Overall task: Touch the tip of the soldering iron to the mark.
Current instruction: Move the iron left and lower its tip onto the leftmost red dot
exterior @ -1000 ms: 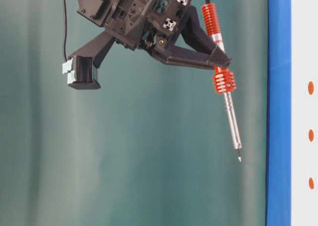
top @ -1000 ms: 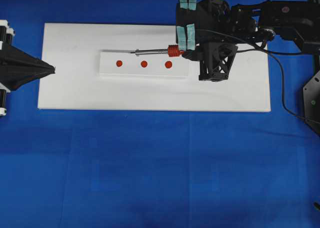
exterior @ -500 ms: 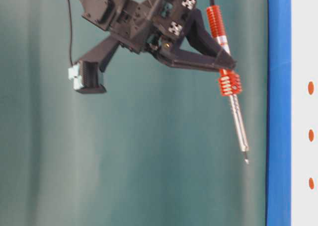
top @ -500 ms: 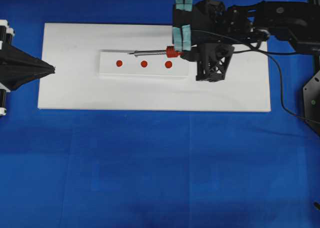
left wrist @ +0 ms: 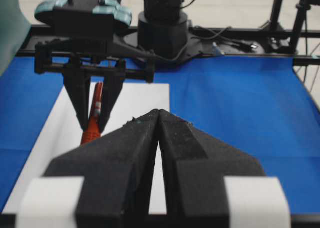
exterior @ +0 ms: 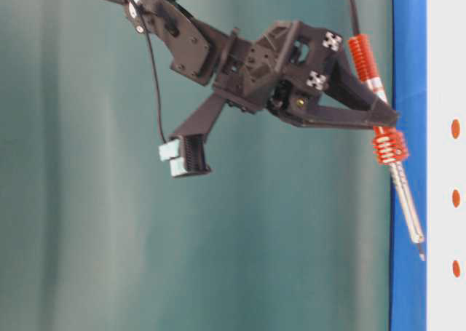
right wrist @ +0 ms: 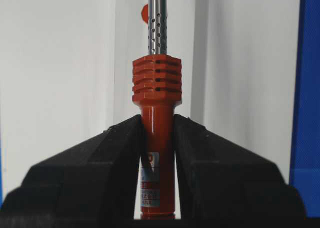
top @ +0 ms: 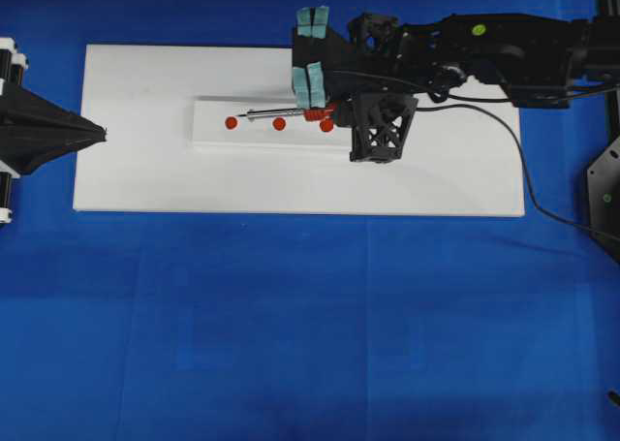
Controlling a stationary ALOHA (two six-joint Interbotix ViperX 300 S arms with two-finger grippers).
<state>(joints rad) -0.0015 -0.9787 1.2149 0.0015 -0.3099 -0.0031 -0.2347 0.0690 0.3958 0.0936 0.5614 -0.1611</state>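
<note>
Blue worktop (top: pixel 291 344), white board (top: pixel 145 179): my right gripper (right wrist: pixel 157 138) clamps red-orange-handled, silver-shafted soldering iron (right wrist: pixel 156 87) above right-end round red mark (top: pixel 326 126); left gripper (left wrist: pixel 159 138) closed, empty.

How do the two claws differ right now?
The right claw is shut on the soldering iron, gripping its red handle; the left claw is shut on nothing. The right claw reaches over the white board near the red dots; the left claw sits at the board's left edge. Both are black, with closed jaws.

Black lattice-framed right arm (top: pixel 465 53) — teal tape pads, black cable, white-banded left tool (left wrist: pixel 159 138)
</note>
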